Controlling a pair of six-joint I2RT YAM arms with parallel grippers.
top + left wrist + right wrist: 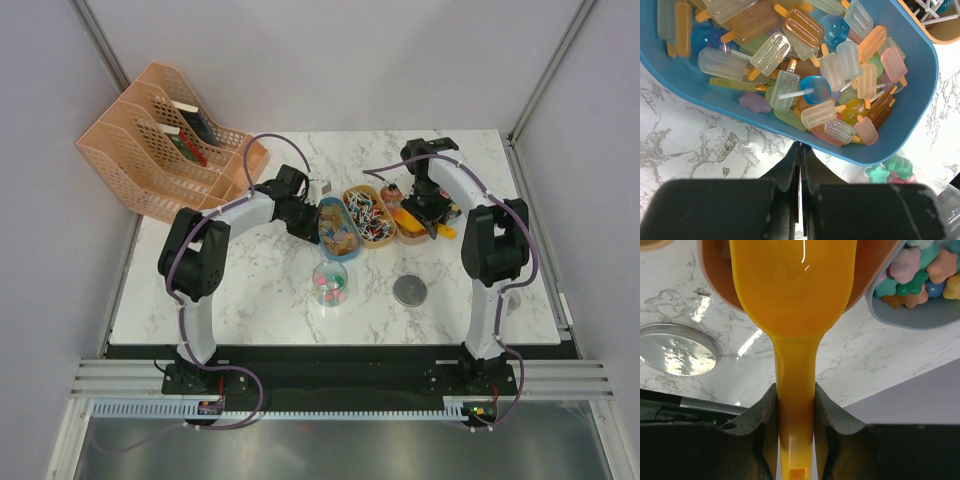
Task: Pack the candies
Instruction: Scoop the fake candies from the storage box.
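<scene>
The candies (812, 112), popsicle-shaped and in many colours, fill a blue oval tray (920, 95). My left gripper (802, 146) is shut and holds nothing; its tips rest against the tray's outer wall. From above, that gripper (303, 216) sits at the left side of the blue tray (326, 212). My right gripper (795, 390) is shut on the handle of a yellow-orange scoop (795, 285), whose bowl hangs over an orange tray (715, 280). The scoop's inside is in view. In the top view the right gripper (424, 212) is at that tray (409, 236).
A middle tray of lollipops (368, 213) lies between the blue and orange trays. A clear cup of star-shaped candies (330, 285) stands in front, also seen from the left wrist. A metal lid (409, 291) lies right of the cup. Pink file racks (165, 140) stand back left.
</scene>
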